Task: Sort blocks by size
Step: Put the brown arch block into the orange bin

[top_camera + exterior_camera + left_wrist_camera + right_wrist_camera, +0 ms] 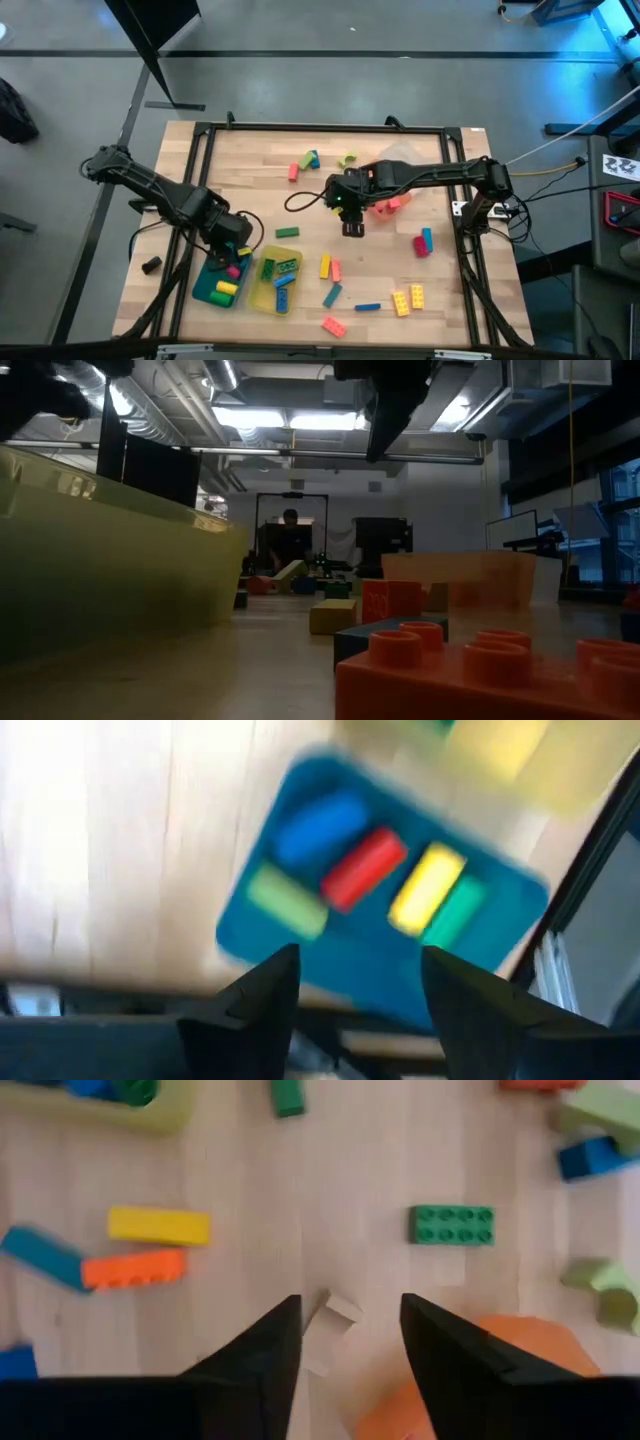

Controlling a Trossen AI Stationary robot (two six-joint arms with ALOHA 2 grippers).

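Near edge: loose blocks (334, 325) on the table (300, 210) – orange, yellow pair, blue, teal, yellow/orange bars. Front left: teal tray (205, 290) holds short blocks (blue, red, yellow, green), yellow tray (262, 297) just beside it holds green and blue ones. Left gripper (355, 982) hovers above the teal tray – fingers apart, nothing between them. Mid-table: green block (452, 1224) lies flat, alone. Right gripper (350, 1330) hangs over bare wood at the centre, fingers apart, empty; orange tray (520, 1342) just beside it. Right side: pink and blue blocks. Far edge: red, blue and pale green arched blocks.
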